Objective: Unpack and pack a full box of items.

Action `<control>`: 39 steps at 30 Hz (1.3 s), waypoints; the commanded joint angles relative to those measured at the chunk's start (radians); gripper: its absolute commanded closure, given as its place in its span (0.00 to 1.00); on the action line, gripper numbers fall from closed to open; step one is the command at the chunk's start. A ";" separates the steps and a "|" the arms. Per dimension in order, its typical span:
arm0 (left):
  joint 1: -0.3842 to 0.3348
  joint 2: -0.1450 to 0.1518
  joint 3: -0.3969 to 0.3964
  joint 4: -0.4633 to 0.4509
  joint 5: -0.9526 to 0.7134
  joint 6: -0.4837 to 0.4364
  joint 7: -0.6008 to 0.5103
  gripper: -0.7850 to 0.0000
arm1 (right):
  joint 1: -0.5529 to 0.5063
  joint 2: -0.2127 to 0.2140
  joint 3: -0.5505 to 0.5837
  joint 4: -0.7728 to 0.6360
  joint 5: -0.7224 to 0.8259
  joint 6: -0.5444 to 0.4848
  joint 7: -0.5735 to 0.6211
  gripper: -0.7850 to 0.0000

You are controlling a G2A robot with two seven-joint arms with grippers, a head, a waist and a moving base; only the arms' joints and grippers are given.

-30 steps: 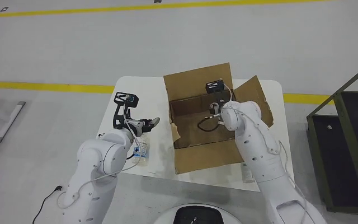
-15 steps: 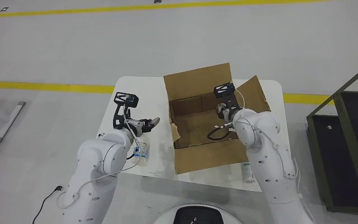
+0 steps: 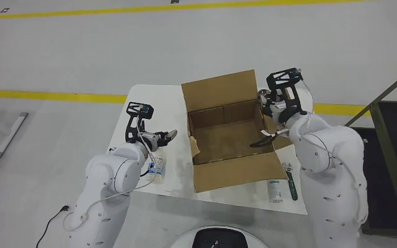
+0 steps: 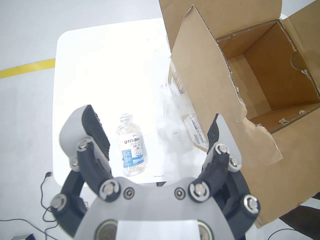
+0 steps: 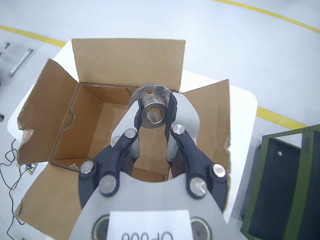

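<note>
An open cardboard box point(image 3: 223, 141) stands in the middle of the white table point(image 3: 149, 99), flaps spread, its inside bare point(image 5: 100, 126). My right gripper point(image 3: 267, 99) hangs above the box's right flap, shut on a round metal flanged bushing point(image 5: 152, 106) with a bore through it. To the left of the box my left gripper point(image 4: 152, 123) is held open over the table with nothing between its fingers. A clear bottle point(image 4: 131, 148) with a blue-and-white label lies on the table below it, near the front left edge point(image 3: 157, 166).
A small bottle point(image 3: 275, 189) and a green-handled tool point(image 3: 289, 180) lie on the table right of the box. A green-framed black cart point(image 3: 372, 167) stands beyond the table's right edge. The torn box flap point(image 4: 200, 76) rises close beside my left gripper.
My right gripper has come up out of the box with the metal bushing and swung right, over the right flap. The left arm has stayed put.
</note>
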 commanded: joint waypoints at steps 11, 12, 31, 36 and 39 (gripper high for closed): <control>0.000 0.000 0.000 0.000 0.000 0.000 0.000 0.00 | -0.129 0.026 0.203 -0.176 0.027 0.020 0.038 1.00; 0.000 0.000 0.000 0.000 0.000 0.000 0.000 0.00 | -0.138 0.027 0.216 -0.178 0.024 0.027 0.038 1.00; 0.000 0.000 0.000 0.000 0.000 0.000 0.000 0.00 | -0.350 0.052 0.386 0.087 -0.077 0.094 0.159 1.00; 0.000 0.000 0.000 0.000 0.000 0.000 0.000 0.00 | -0.330 0.056 0.340 0.188 -0.102 0.082 0.183 1.00; 0.000 0.000 0.000 0.000 0.000 0.000 0.000 0.00 | -0.324 0.059 0.320 0.228 -0.130 0.077 0.190 1.00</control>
